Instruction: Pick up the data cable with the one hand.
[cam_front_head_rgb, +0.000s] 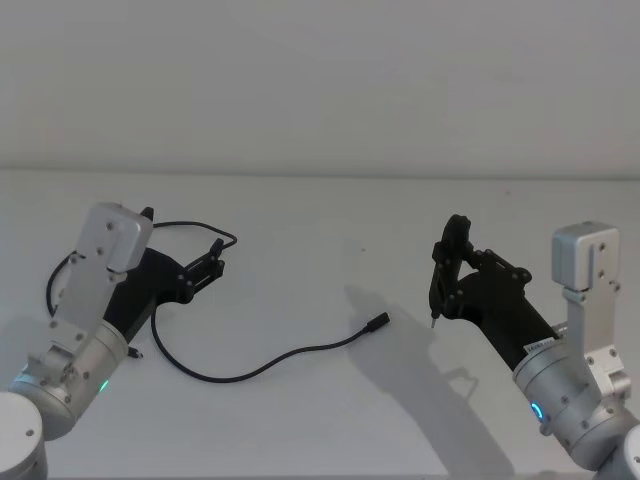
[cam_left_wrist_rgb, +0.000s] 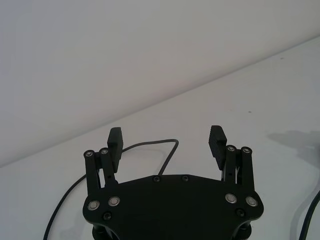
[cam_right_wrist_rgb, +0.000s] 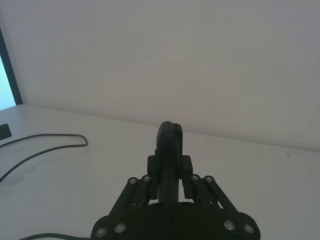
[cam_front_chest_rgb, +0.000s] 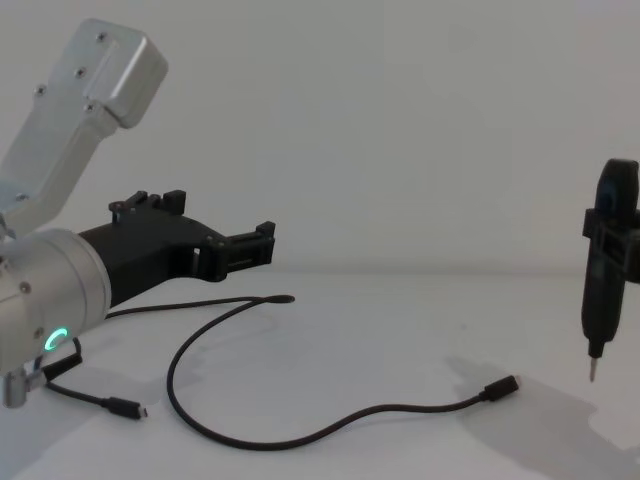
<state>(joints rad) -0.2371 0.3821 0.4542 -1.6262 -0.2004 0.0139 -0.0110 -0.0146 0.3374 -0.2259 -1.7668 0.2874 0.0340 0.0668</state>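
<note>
A plain white table (cam_front_head_rgb: 330, 230) runs from the robot's body back to a bare pale wall (cam_front_head_rgb: 320, 80). The data cable (cam_front_head_rgb: 300, 349) lies slack on the table. One small plug (cam_front_chest_rgb: 130, 408) sits nearest, close beside the left arm's silver wrist (cam_front_chest_rgb: 40, 300) with its green ring. From there the cord sweeps out in a wide bend across the near middle of the table and ends in a second plug (cam_front_head_rgb: 377, 322) pointing toward the right side. Farther back, another stretch loops round behind the left arm and doubles back in a tight bend just ahead of the fingers. The left gripper (cam_front_head_rgb: 217, 256) reaches forward, roughly level and above the table. Its two fingers (cam_left_wrist_rgb: 116, 136) stand wide apart with nothing between them, and in the chest view it is clear of the cord below. Across the table, well apart from the cable, the right gripper (cam_front_head_rgb: 447, 285) is raised above the surface, closed round a slim dark tool (cam_front_chest_rgb: 608, 270) held upright with its thin metal tip pointing down.
</note>
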